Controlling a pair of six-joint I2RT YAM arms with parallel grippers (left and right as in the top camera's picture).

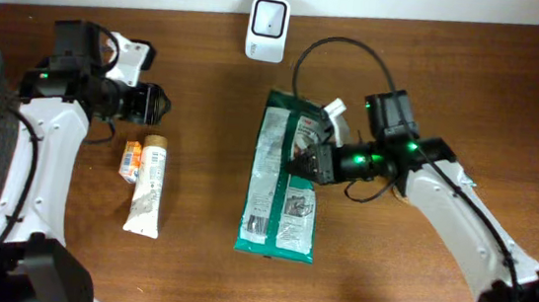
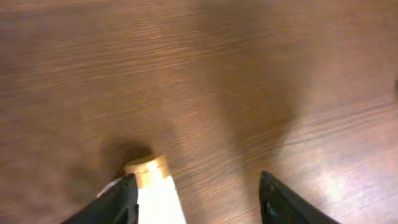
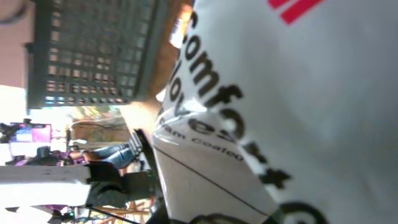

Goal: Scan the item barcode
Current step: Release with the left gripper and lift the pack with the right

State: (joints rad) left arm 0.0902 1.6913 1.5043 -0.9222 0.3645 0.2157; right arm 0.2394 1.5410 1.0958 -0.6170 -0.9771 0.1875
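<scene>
**Bag gripped, scan not yet made**

The bag (image 1: 275,201) is held up lengthwise over the middle of the table (image 1: 457,60), a little toward its right side, its top end pointing at the far edge. The right gripper (image 1: 310,161) sits at the bag's middle seam with its jaws together. They appear clamped on the film there, so the pick seems made. The scanner (image 1: 267,17) stands at the middle of the far edge, apart from the bag's top end. What is left, as I judge it, is to turn the bag's barcode to the scanner and hold it there. The barcode is near the bag's bottom end, toward its left edge.

The left gripper (image 1: 153,106) hovers toward the left side with its jaws apart, holding nothing. It is just beyond the cap of a tube (image 1: 146,194) that lies beside a small box (image 1: 130,157).

The overhead view alone shows the scanner and the gap to it. The right wrist view shows only the bag's print close up, with a basket (image 3: 87,50) behind. The left wrist view shows the spread fingers (image 2: 121,202) with the tube's cap by one of them.
</scene>
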